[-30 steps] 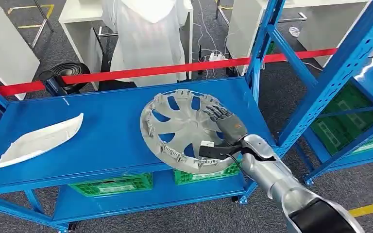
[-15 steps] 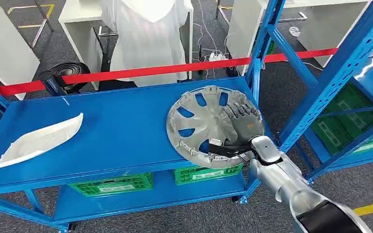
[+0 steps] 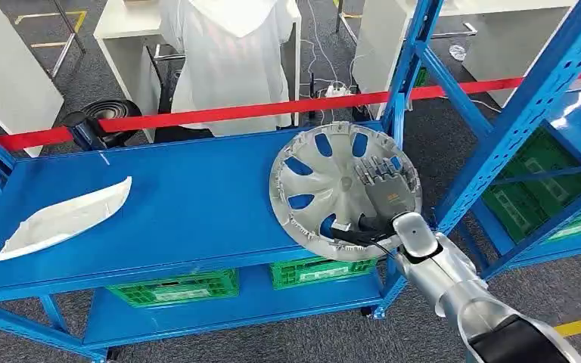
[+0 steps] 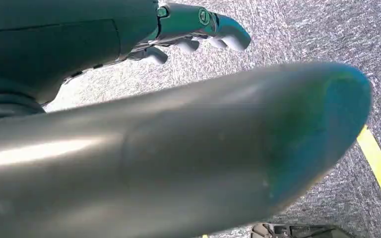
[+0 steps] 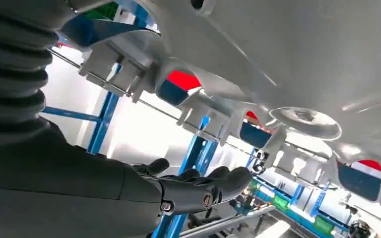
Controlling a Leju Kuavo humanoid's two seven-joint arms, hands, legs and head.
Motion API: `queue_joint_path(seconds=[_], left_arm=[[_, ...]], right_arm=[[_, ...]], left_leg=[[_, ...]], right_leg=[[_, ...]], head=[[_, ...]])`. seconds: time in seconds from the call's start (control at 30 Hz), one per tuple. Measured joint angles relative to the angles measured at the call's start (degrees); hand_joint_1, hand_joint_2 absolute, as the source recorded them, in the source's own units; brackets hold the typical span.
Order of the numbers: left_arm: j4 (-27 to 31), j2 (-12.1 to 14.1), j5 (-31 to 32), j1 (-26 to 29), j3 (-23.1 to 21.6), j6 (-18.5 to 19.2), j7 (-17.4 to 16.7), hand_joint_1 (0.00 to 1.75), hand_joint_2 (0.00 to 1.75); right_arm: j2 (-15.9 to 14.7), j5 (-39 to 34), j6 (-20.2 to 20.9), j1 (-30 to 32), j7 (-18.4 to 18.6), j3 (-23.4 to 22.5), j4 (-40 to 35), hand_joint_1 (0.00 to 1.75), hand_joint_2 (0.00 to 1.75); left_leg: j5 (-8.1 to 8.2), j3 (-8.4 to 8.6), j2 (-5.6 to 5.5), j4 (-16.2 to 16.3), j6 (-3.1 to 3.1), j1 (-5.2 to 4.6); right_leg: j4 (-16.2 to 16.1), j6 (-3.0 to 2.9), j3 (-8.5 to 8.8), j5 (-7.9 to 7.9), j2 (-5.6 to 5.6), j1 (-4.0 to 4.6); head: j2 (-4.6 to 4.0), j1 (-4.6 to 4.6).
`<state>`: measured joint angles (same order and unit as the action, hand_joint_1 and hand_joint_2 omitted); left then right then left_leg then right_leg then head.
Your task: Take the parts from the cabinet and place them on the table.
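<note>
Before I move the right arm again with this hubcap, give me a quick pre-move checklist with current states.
1. Right hand holds the silver spoked plastic hubcap: ok.
2. Hubcap fully resting on the blue metal shelf top: not ok, it is tilted and overhangs the front edge.
3. White curved trim panel clear of the hubcap: ok.
4. Blue upright post beside the hubcap: cannot tell the gap.
5. Left hand free: ok.
</note>
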<state>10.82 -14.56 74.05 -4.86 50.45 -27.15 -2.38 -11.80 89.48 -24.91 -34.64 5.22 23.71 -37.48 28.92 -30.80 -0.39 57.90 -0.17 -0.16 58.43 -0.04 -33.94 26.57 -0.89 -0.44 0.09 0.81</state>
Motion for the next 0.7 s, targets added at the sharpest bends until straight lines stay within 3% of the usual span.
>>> queue_joint_path(seconds=[0.23, 0.4, 0.53, 0.7], left_arm=[[0.0, 0.0, 0.3, 0.2, 0.0, 0.2, -0.5, 0.0, 0.0], [0.0, 0.0, 0.2, 0.2, 0.0, 0.2, -0.5, 0.0, 0.0], [0.0, 0.0, -0.4, 0.3, 0.0, 0.2, -0.5, 0.0, 0.0], [0.0, 0.1, -0.2, 0.4, 0.0, 0.2, -0.9, 0.0, 0.0]], right_arm=[[0.0, 0.4, -6.8, 0.8, 4.9, 1.9, 0.0, 0.0, 0.0], [0.0, -0.4, -7.0, 0.6, 4.0, 2.3, 0.5, 0.0, 0.0], [0.1, -5.4, -7.2, 0.6, -2.0, 1.4, 1.3, 0.0, 0.0], [1.3, -14.5, -7.3, 2.2, -11.1, -3.0, 1.5, 0.0, 0.0]], left_leg=[[0.01, 0.06, 0.04, 0.0, -0.01, 0.0], [0.01, 0.04, 0.05, 0.0, -0.01, 0.01], [0.01, -0.01, 0.03, 0.0, -0.01, 0.01], [0.01, -0.14, -0.05, 0.0, -0.01, 0.01]], right_leg=[[0.0, 0.0, 0.0, -0.01, -0.03, 0.0], [0.0, 0.0, 0.0, -0.01, -0.02, 0.01], [0.0, 0.0, -0.02, 0.0, 0.01, 0.01], [0.0, 0.0, -0.1, 0.0, 0.05, 0.01]], head=[[0.0, 0.0], [0.0, 0.0], [0.0, 0.0], [0.0, 0.0]])
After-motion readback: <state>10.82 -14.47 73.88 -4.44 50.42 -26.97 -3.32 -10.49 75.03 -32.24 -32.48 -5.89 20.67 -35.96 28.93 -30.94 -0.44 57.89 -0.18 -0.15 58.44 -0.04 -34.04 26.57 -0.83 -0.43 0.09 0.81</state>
